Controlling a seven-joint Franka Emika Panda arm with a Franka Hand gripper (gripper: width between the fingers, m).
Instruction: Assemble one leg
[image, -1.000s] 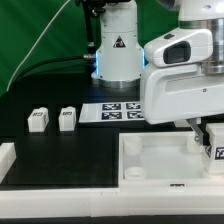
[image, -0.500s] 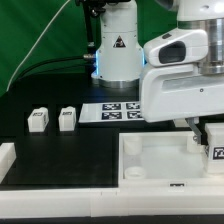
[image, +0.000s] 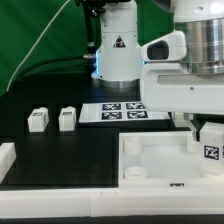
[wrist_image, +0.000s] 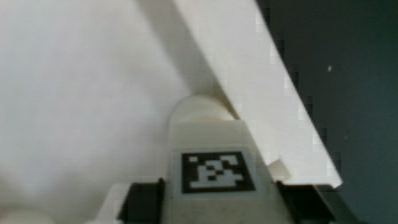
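My gripper (image: 209, 135) is shut on a leg (image: 210, 148), a small white post with a black-and-white tag. It holds the leg upright over the corner of the large white panel (image: 160, 165) on the exterior view's right. In the wrist view the leg (wrist_image: 217, 150) sits between the two dark fingers (wrist_image: 153, 202), against the panel's raised rim (wrist_image: 240, 80). Whether the leg's lower end touches the panel is hidden. Two more legs (image: 38, 120) (image: 68, 119) stand on the black table on the exterior view's left.
The marker board (image: 115, 111) lies flat behind the panel, in front of the robot base (image: 117, 50). A white rail (image: 60, 196) runs along the table's front edge. A green backdrop stands behind.
The arm's hand has turned, so more of the held leg and its tag shows. The two loose legs and the panel have not moved.
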